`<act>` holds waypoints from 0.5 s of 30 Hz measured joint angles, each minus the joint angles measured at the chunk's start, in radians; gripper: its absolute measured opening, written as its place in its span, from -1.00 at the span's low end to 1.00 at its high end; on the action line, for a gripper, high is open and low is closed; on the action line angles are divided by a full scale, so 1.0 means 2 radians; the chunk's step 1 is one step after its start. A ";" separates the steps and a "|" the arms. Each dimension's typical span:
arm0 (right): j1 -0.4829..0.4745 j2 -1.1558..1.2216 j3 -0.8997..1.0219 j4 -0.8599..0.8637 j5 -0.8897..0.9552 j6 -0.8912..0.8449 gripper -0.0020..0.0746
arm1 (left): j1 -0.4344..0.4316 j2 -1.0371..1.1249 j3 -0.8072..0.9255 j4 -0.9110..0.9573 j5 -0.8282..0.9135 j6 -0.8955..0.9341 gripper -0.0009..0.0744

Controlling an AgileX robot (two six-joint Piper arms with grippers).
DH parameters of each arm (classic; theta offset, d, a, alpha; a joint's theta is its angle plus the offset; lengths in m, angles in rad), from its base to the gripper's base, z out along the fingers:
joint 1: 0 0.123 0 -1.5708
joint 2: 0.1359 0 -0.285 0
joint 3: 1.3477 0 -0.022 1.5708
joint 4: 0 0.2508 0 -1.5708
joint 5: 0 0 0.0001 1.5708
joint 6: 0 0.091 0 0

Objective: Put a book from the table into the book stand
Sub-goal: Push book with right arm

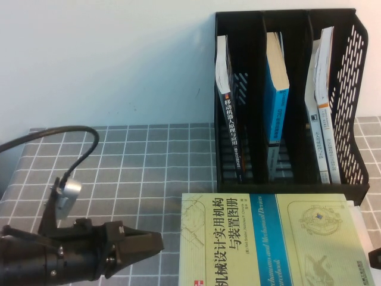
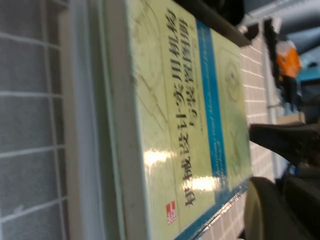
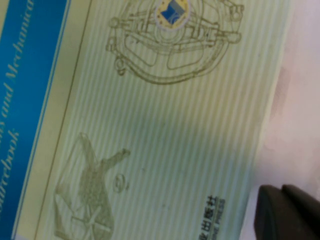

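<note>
The book (image 1: 262, 238), pale yellow-green with a blue band and a red corner mark, lies flat on other books in front of the book stand (image 1: 357, 89). It also shows in the left wrist view (image 2: 175, 125) and the right wrist view (image 3: 165, 125). My left gripper (image 1: 156, 243) is low at the front left. It points at the book's left edge, a short gap away, and looks shut and empty. My right gripper (image 1: 375, 257) is at the book's right edge (image 3: 287, 212), shut and holding nothing.
The black stand has three compartments. A black-spined book (image 1: 226, 95) leans in the left one, a blue-spined book (image 1: 277, 101) in the middle one, and white books (image 1: 321, 107) in the right one. A black cable (image 1: 71, 134) arches over the table's left side.
</note>
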 joint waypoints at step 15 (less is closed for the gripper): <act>0.072 0.067 -0.002 0.184 -0.038 -0.143 -0.95 | 0.062 0.193 -0.021 -0.036 0.065 0.095 0.73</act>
